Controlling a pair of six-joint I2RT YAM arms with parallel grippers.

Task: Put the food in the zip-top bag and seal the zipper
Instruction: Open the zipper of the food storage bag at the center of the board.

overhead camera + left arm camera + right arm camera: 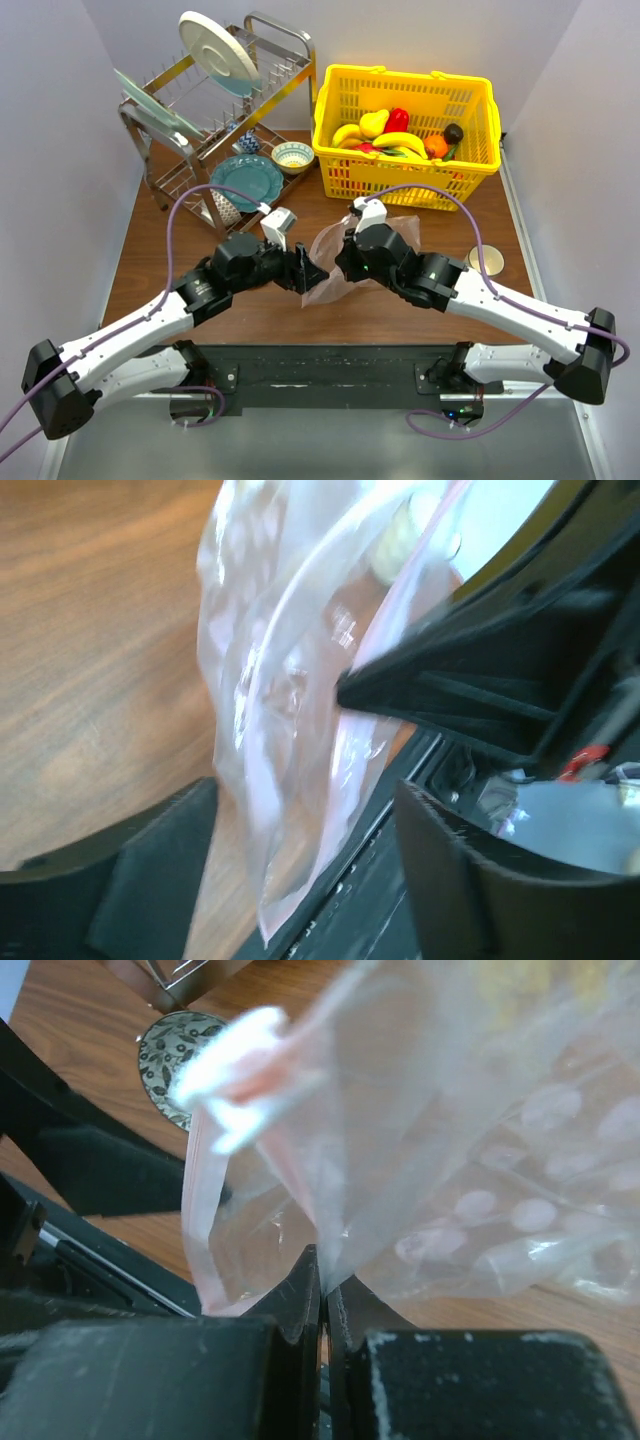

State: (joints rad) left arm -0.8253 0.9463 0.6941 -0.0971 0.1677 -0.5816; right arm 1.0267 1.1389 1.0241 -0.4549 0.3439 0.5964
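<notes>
While the clear, crinkly plastic zip-top bag (pixel 325 265) hangs over the brown wooden surface (pixel 250 312) near the yellow mesh basket (pixel 405 78), the right pincer (pixel 322 1272) is clamped tight on its film and the left pincer (pixel 305 825) gapes around its edge, gripping nothing. Light, limp and slippery, it probably handles best pinched at the stiffer pinkish zipper strip (pixel 197 1222).

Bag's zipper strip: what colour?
Pink. The zipper shows best in the right wrist view, edging the clear bag.
</notes>
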